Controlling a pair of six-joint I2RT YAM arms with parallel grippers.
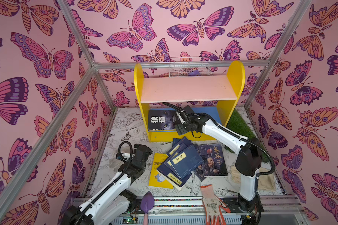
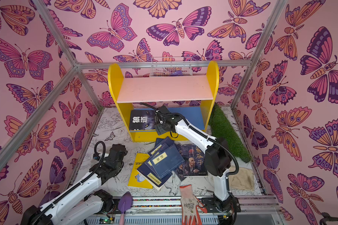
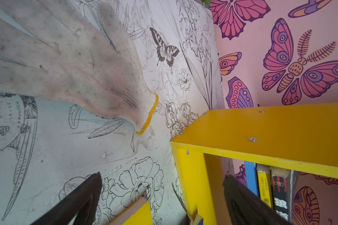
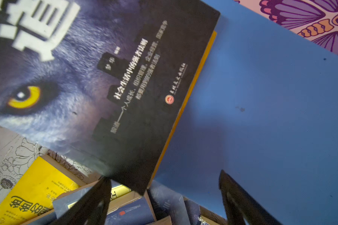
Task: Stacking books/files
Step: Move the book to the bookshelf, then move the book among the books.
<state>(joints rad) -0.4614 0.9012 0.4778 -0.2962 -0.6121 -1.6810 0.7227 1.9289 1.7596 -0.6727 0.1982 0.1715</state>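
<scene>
The right gripper (image 4: 164, 176), jaws spread and empty, is set inside the yellow wooden bookshelf (image 1: 230, 109), just beside the black wolf-face paperback (image 1: 161, 120), which is laid flat on a yellow-edged book (image 4: 195, 81) on the blue lower shelf (image 4: 261, 116). The left gripper (image 3: 162, 176) is likewise spread and empty over the bench (image 1: 125, 126). The next navy yellow-labelled paperback (image 1: 185, 160) from the heap (image 1: 170, 173) on the bench should be squared onto the wolf cover. Whether a fingertip (image 4: 98, 194) touches that cover's corner cannot be told, and the heap's lower books are hidden.

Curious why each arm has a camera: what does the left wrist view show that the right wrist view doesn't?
Only left wrist: a beige cloth glove and the yellow shelf's outer side. Only right wrist: the wolf book's front cover and navy books. Both: the wolf book, spine only from the left, and the yellow book outside the shelf.
</scene>
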